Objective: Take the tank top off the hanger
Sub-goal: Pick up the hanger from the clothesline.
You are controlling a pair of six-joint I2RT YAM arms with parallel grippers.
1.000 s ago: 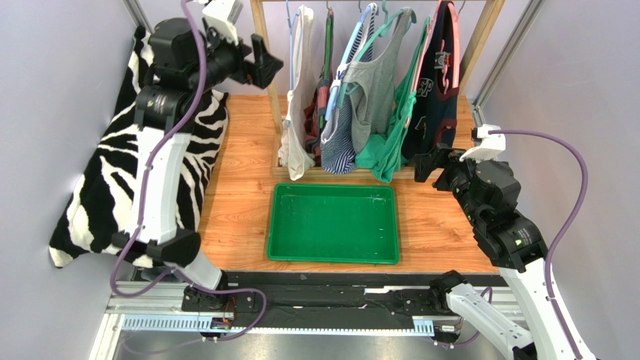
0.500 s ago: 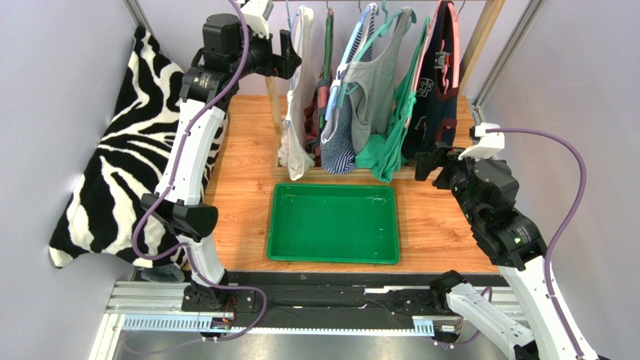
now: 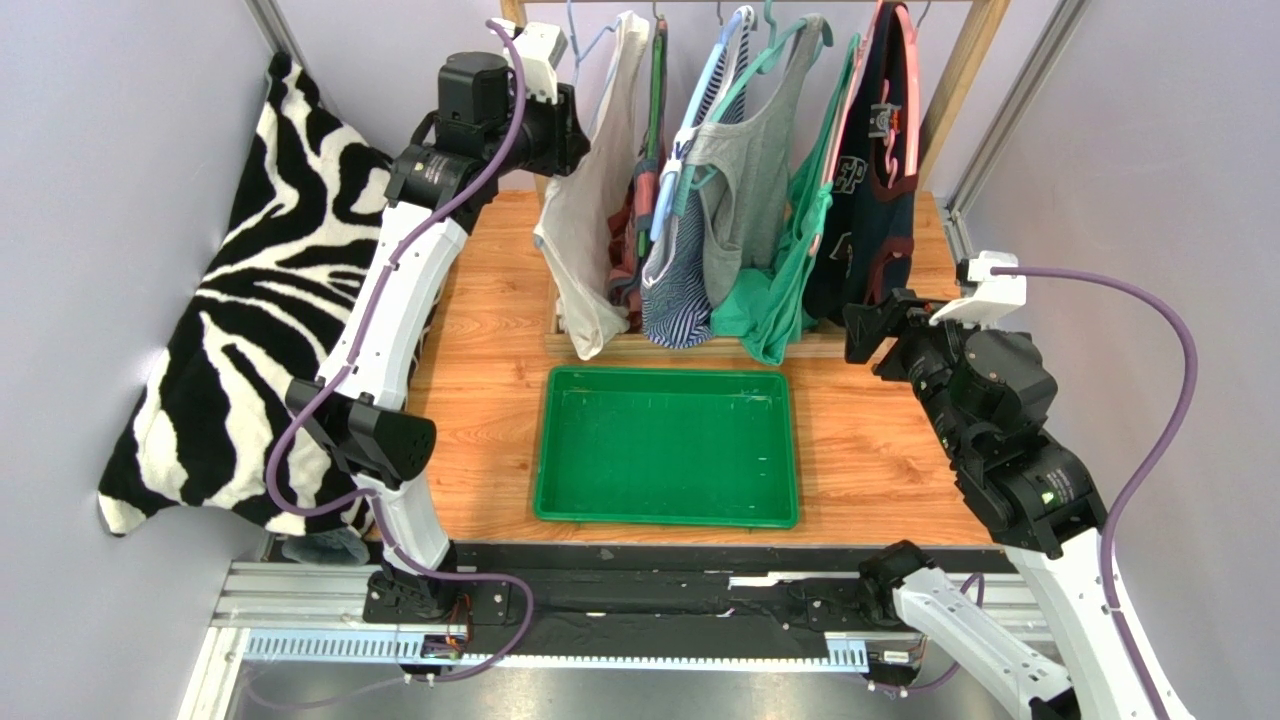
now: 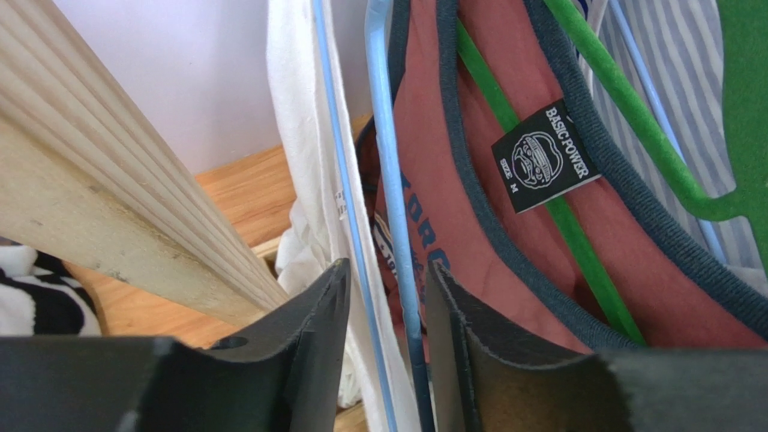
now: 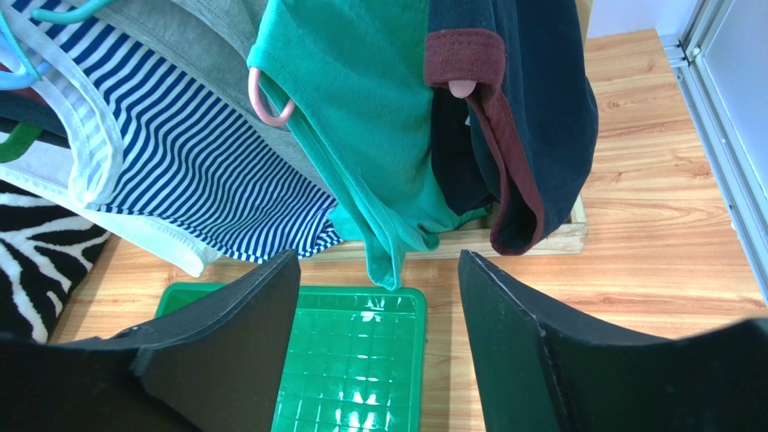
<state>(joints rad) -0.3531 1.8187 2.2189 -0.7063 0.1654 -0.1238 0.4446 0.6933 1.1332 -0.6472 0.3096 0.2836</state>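
None of the removal is done: the white tank top (image 3: 579,248) hangs on its blue hanger (image 4: 383,135) at 11 o'clock. The left claw (image 4: 386,279) is nearly closed on its strap and the hanger wire; slipping both straps off is left. The right claw (image 5: 377,261) gapes wide, empty, at 3 o'clock. A wooden post (image 4: 108,180) and red top (image 4: 469,198) crowd the grip; a green tray (image 3: 549,495) sits at 6 o'clock.
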